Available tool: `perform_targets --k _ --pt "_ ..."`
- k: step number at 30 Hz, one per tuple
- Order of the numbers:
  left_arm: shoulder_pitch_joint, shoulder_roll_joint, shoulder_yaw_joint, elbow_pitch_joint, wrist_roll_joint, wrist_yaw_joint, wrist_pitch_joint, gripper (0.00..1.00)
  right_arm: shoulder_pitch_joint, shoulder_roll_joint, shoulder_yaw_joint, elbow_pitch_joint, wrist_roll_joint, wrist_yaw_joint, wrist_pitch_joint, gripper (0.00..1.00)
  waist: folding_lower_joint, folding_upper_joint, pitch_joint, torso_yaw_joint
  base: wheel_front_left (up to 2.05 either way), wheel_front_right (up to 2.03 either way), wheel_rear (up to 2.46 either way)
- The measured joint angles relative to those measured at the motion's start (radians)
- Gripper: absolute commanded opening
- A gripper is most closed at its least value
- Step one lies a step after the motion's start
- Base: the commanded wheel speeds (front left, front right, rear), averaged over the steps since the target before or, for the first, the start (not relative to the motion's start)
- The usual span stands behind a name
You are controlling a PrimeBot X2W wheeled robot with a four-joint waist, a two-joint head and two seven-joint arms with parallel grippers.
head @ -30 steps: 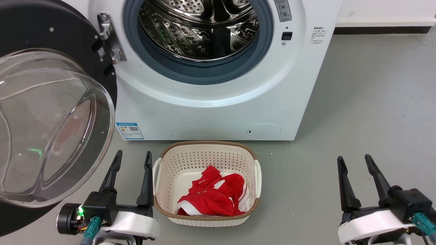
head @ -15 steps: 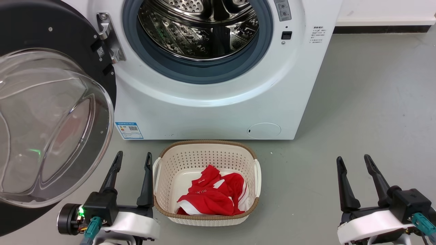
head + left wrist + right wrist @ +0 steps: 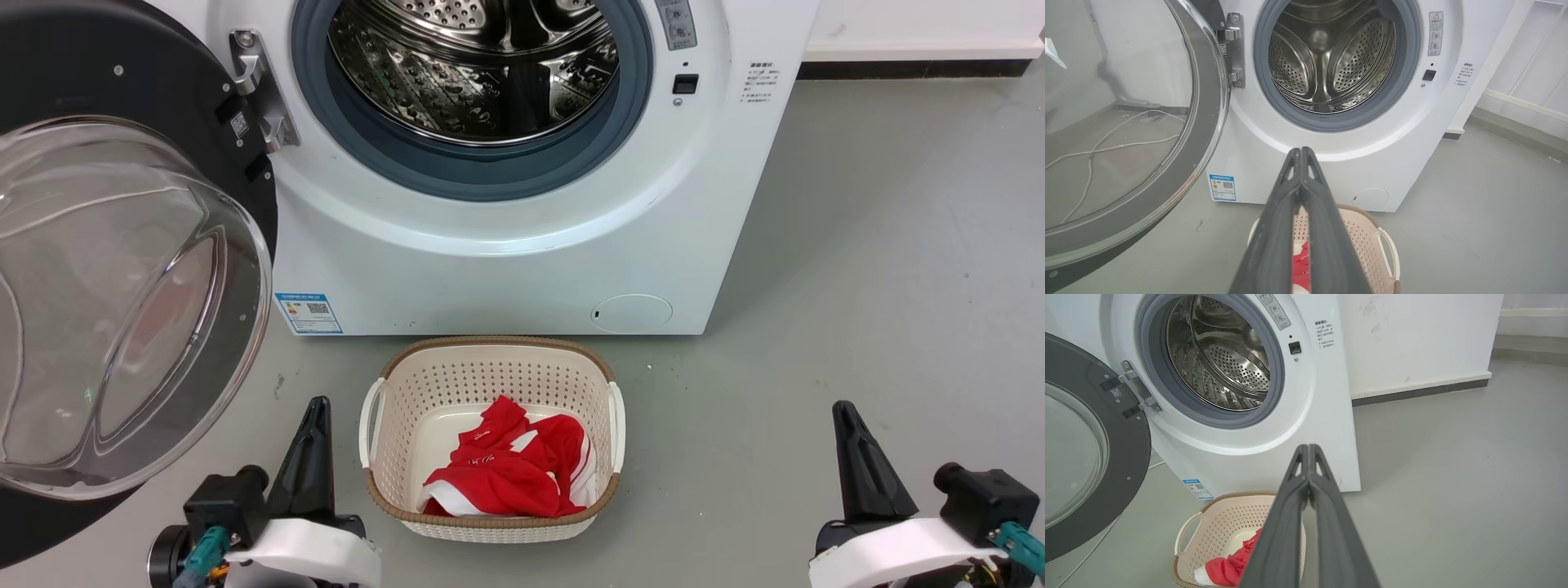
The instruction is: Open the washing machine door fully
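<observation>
Status: the washing machine door [image 3: 122, 302] is standing swung out on its hinge [image 3: 260, 90] at the left of the head view. Its glass bowl is facing the camera and its black ring is sitting clear of the washing machine [image 3: 506, 261]. The drum [image 3: 473, 73] is lying exposed at upper centre.

The left gripper [image 3: 317, 408] is resting at lower left, just right of the door's lower rim and apart from it. Its fingers are pressing together on nothing, and the left wrist view is showing the same closed tips [image 3: 1300, 150]. The right gripper [image 3: 842, 410] is resting at lower right, fingers likewise together and empty, well apart from the door. The basket [image 3: 490, 353], holding a red garment [image 3: 506, 478], is sitting between both grippers.

Judgement: the opening step is looking complete or nearly so. If more swing is required, the next move is calling for the left gripper to push the black ring's inner face away from the hinge, avoiding the glass bowl and the basket.
</observation>
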Motion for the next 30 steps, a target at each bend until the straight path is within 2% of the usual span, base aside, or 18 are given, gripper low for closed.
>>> perform_targets --k 14,30 --pt "-0.010 -0.005 0.034 0.022 -0.260 -0.019 0.064 0.00 -0.021 -0.011 -0.001 0.029 0.273 0.000 0.040 0.00 0.0000 0.0000 -0.008 -0.002 0.00 0.00 0.00" --pt "-0.030 -0.011 0.067 0.046 -0.510 -0.039 0.127 0.00 -0.045 -0.021 -0.008 0.053 0.530 0.000 0.081 0.00 0.0000 0.0000 -0.016 -0.005 0.00 0.00 0.00"
